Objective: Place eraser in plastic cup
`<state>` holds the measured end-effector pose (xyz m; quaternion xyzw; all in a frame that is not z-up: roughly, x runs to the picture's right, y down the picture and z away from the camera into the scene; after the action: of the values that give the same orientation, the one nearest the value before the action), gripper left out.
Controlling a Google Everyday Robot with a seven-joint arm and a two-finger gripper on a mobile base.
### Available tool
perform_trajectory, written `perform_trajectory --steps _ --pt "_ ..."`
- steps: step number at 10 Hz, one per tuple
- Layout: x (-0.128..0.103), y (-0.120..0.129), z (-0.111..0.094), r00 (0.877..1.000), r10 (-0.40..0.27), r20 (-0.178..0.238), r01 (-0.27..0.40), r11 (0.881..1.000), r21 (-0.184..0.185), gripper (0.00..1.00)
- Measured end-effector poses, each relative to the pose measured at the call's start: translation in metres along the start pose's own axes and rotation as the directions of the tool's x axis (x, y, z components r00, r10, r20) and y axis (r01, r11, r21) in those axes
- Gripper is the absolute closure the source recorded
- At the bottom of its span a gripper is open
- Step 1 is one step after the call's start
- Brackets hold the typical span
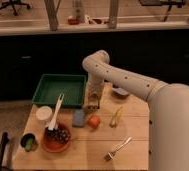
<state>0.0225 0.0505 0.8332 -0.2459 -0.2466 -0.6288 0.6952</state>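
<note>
Gripper [92,101] hangs just off green tray [58,77] right front corner; grip state: cannot tell. Tan block at tip, probably eraser [91,106]. Likely light, firm, grippy; pinch across flat sides.

Claw [92,103] hangs beside green tray [48,95]; blue pad [79,118] and orange [93,121] lie near it.

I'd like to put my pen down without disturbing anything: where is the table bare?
Bare wood lies along the front, between the red bowl and the fork, and on the right between the yellow stick and the fork. It is crowded around the white cup, and mid-table where the gripper hangs by the blue pad and orange.
</note>
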Motion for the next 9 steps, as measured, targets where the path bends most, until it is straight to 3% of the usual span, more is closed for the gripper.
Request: perform_trajectory --steps 3,9 --pt "0.009 0.003 0.007 1.000 0.004 0.014 -0.004 1.000 0.011 0.93" --pt "0.018 0.002 0.013 1.000 0.001 0.026 -0.002 1.000 0.023 0.32"
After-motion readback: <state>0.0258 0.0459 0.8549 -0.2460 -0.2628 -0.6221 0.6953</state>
